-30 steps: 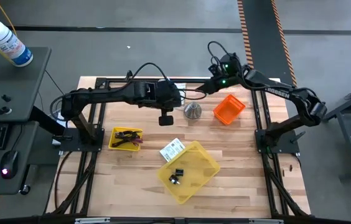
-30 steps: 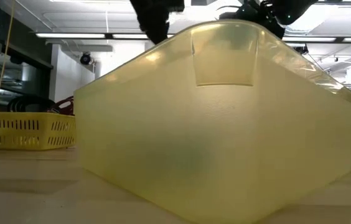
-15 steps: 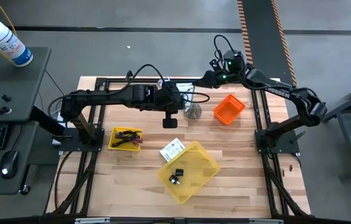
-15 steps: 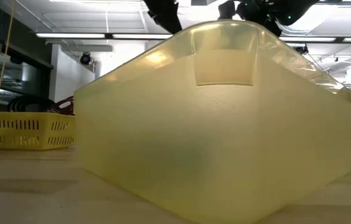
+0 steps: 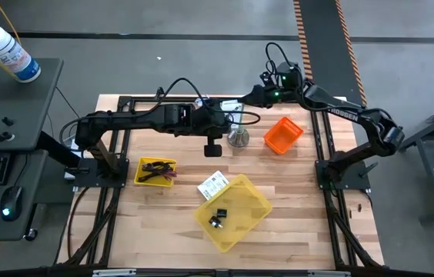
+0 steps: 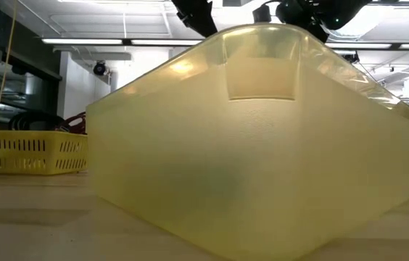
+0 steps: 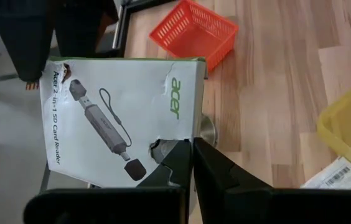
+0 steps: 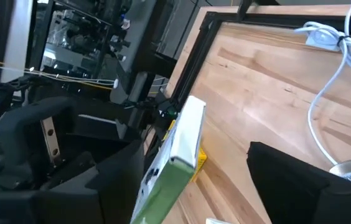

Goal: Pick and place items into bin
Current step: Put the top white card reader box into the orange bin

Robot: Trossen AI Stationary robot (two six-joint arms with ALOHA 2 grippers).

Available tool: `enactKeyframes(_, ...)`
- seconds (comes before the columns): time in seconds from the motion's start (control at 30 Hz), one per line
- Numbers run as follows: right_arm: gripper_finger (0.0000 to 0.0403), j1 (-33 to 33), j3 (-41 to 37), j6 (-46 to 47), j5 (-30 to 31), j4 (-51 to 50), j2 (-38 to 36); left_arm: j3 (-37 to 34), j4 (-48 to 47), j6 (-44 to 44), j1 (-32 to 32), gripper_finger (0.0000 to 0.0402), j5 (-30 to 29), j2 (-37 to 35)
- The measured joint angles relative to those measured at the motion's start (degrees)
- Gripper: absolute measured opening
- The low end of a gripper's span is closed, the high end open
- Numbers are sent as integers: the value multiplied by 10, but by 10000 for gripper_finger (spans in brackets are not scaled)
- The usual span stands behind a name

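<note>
From above, the left claw (image 5: 214, 148) is hanging over the far middle of the pale wooden plank counter (image 5: 294, 208), just beside the silver cone-shaped metal piece (image 5: 238, 137), while the right claw (image 5: 242, 101) is reaching in near the counter's far edge, its fingers spread wide. A translucent yellow plastic bin (image 5: 233, 211) is sitting nearer the front with a small black clip (image 5: 217, 218) lying inside, a white printed label card (image 5: 212, 185) resting against its rim, a small yellow mesh basket (image 5: 155, 171) of dark cable and a purple stick off to the left, and an orange mesh basket (image 5: 282, 134) on the right. At counter height, the cloudy bin wall (image 6: 262, 167) is filling the frame, with the yellow basket (image 6: 27, 152) showing beside it. Through the left wrist camera, the left claw's dark fingers (image 7: 178, 163) are pinching shut on the torn lower edge of a white cardboard card-reader package (image 7: 122, 115), held above the counter near the orange basket (image 7: 191, 31). Through the right wrist camera, that package (image 8: 178, 152) is showing edge-on with a green side, standing between the right claw's parted dark fingers (image 8: 300, 177) without touching them.
</note>
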Motion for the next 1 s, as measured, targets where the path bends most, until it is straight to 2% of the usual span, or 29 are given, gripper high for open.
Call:
enactKeyframes(0.33,186,0,0,0,0,15,0,0,22,13,0,0,2,0)
enactKeyframes(0.77,42,0,0,-4,0,19,0,0,22,26,0,0,1,0)
enactKeyframes(0.87,24,0,0,-7,0,18,0,0,22,26,0,0,-1,0)
enactKeyframes(1.0,25,0,0,-7,1,18,0,0,22,26,0,2,-15,0)
